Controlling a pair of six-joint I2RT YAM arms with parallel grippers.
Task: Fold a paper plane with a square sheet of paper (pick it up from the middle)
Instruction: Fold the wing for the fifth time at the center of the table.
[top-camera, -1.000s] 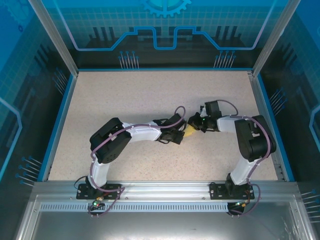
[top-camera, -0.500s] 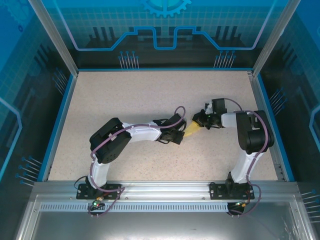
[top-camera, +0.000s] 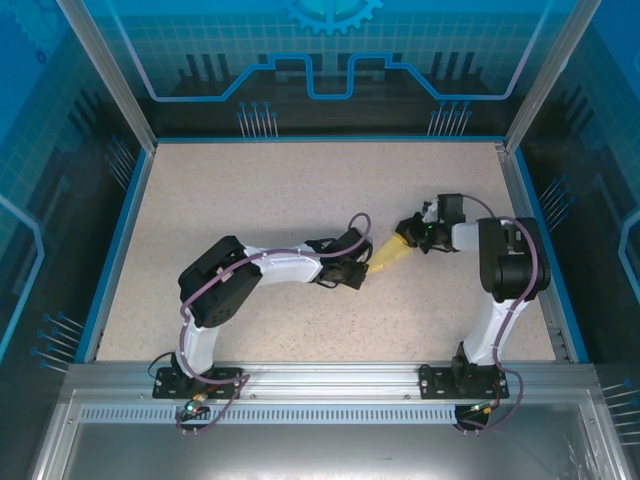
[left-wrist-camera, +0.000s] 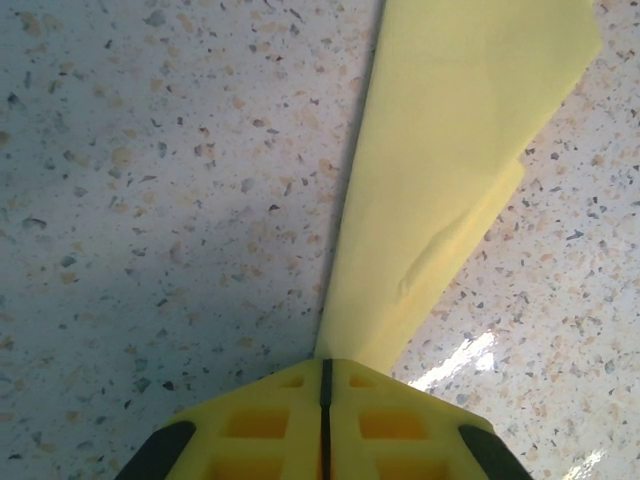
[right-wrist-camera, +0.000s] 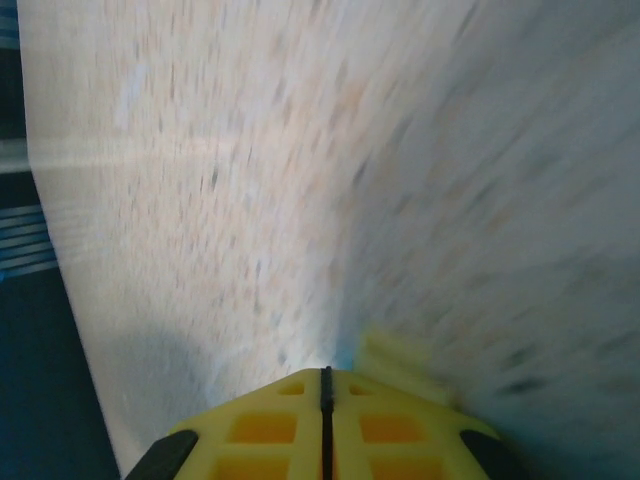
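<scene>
Pinching creased, tapered pale-yellow paper plane (left-wrist-camera: 440, 170) | left fingers (left-wrist-camera: 260, 428): keeping it in place, right fingers (right-wrist-camera: 262, 428): shut, sliding over it

Robot arms: two, namely left arm (top-camera: 285, 265) and right arm (top-camera: 505, 265). Grippers: two, one per arm, namely left gripper (top-camera: 363, 263) and right gripper (top-camera: 407, 234). Fingers (left-wrist-camera: 262, 425) per gripper: two. Paper plane (top-camera: 386, 256): one, pale yellow, folded. Table (top-camera: 280, 185): one, speckled. Purple cables (top-camera: 356, 221): two, one along each arm. Base mounts (top-camera: 197, 380) at near edge: two.
</scene>
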